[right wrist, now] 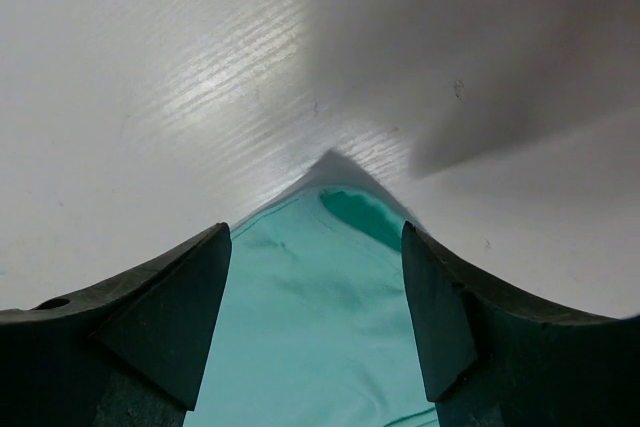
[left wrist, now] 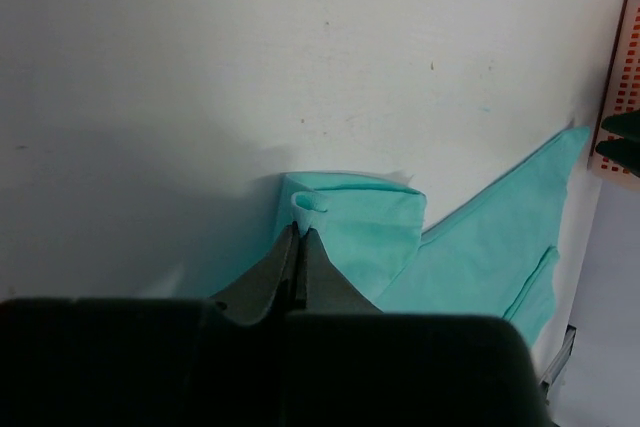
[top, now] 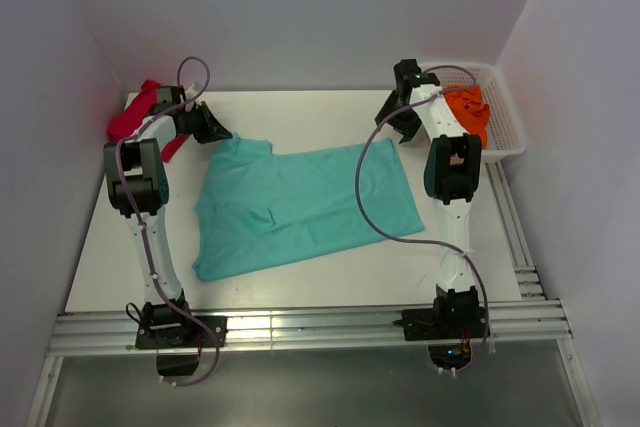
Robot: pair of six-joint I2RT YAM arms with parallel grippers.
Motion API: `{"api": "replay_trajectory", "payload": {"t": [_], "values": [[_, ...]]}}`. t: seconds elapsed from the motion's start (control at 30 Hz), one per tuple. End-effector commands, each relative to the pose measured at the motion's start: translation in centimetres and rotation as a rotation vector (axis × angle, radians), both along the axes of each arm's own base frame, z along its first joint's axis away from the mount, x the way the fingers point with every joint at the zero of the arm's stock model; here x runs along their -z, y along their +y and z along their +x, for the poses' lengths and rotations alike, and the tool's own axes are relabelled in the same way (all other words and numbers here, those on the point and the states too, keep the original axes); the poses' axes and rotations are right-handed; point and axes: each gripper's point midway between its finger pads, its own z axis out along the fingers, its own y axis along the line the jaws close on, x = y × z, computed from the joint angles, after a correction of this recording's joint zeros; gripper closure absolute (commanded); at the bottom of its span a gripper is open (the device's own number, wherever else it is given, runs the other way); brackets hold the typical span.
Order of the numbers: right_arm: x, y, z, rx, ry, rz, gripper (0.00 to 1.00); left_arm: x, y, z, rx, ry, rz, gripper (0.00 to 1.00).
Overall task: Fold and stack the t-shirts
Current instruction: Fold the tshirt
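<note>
Your left claw [left wrist: 301, 237] pinches the teal shirt [top: 300, 207] near the far edge of the desk [top: 300, 109]; your right claw [right wrist: 315, 242] is wide open.

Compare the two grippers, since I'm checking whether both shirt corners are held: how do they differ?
Left gripper is shut, right gripper open. Left pinches a fold of the teal t-shirt; right hangs over another corner, gripping nothing. Both are at the shirt's far edge.

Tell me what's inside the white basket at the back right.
An orange t-shirt lies bunched inside the basket. The right arm covers part of it, and anything beneath the shirt is hidden.
</note>
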Motion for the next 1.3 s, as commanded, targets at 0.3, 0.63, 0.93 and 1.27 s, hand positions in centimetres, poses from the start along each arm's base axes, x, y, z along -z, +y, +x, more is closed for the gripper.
{"api": "replay_trajectory", "payload": {"t": [0.3,0.63,0.93,1.27], "values": [[1.8,-0.2,1.3,0.032,-0.017,-0.001,0.35,-3.4,-3.4,0.2,0.097,-0.070,-0.033,1.00],[3.2,-0.9,0.8,0.051,0.033,-0.047,0.62,-3.0,-3.5,0.6,0.099,-0.065,-0.048,1.00],[3.2,-1.4,0.1,0.054,0.068,-0.079,0.85,-2.5,-3.9,0.8,0.113,-0.054,-0.053,1.00],[3.1,-1.3,-0.4,0.048,0.079,-0.092,1.00,-2.5,-4.2,0.8,0.121,-0.051,-0.057,1.00]]}}
